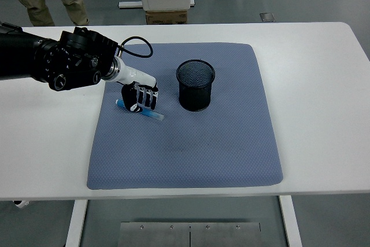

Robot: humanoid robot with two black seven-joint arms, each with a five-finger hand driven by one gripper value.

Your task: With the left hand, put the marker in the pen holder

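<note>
The left hand (139, 98) sits left of centre in the frame with its fingers curled down over the blue marker (140, 111), which lies flat on the grey-blue mat (185, 143); whether the grip is firm I cannot tell. The grasping step seems in hand. Next, lift the marker, carry it right to the black mesh pen holder (195, 85), and tip it upright over the rim.

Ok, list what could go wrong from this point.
The left hand has its fingers curled over the middle of the thin blue marker, which lies flat on the blue-grey quilted mat; it might roll or slip out as the hand lifts. The black mesh pen holder stands close on the right, so a low carry could knock it over. A tilted marker may catch its rim.
</note>
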